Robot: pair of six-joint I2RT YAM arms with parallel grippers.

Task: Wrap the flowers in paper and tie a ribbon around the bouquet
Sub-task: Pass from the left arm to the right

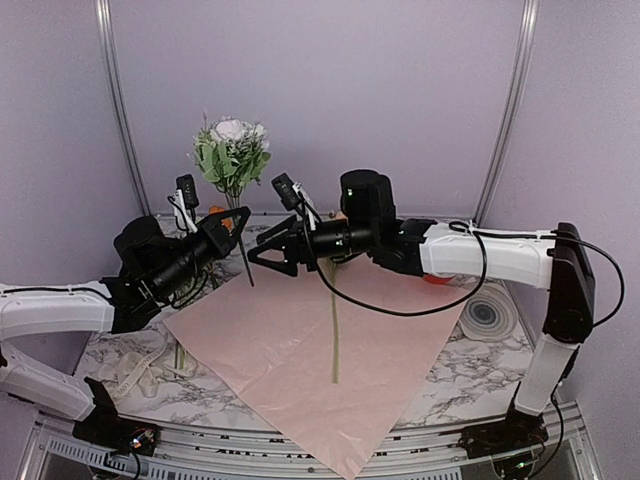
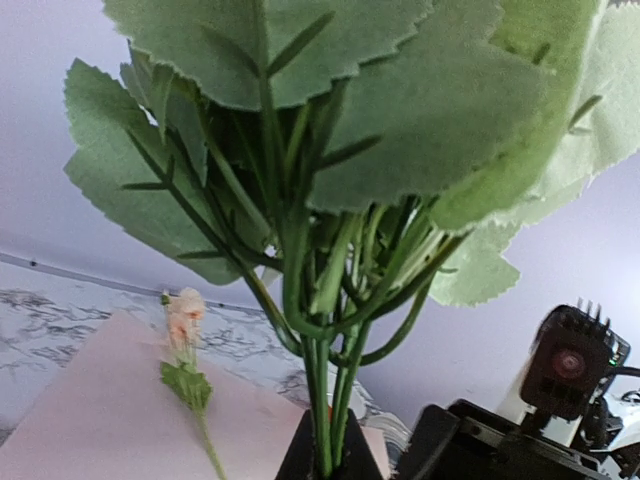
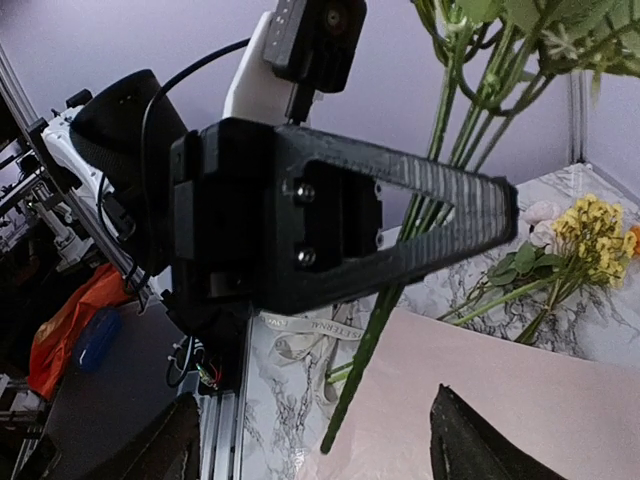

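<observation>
Cream ribbon (image 1: 140, 375) lay bunched at eight o'clock on the marble table (image 1: 470, 385), off the left edge of the pink paper (image 1: 290, 375). The left gripper (image 1: 238, 220) clamped the stems of the flowers (image 1: 233, 150), upright at eleven o'clock. Beside it the right gripper (image 1: 262, 252) stood with jaws wide, holding nothing. A loose stem (image 1: 335, 340) lay across the sheet's middle; the paper's near corner overhung the table at six o'clock. A grey roll (image 1: 490, 315) sat at three o'clock.

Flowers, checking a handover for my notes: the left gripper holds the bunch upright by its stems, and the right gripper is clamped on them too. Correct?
Only partly. The left gripper holds the flowers upright by their stems, but the right gripper is open, gripping nothing, as the right wrist view shows.
</observation>
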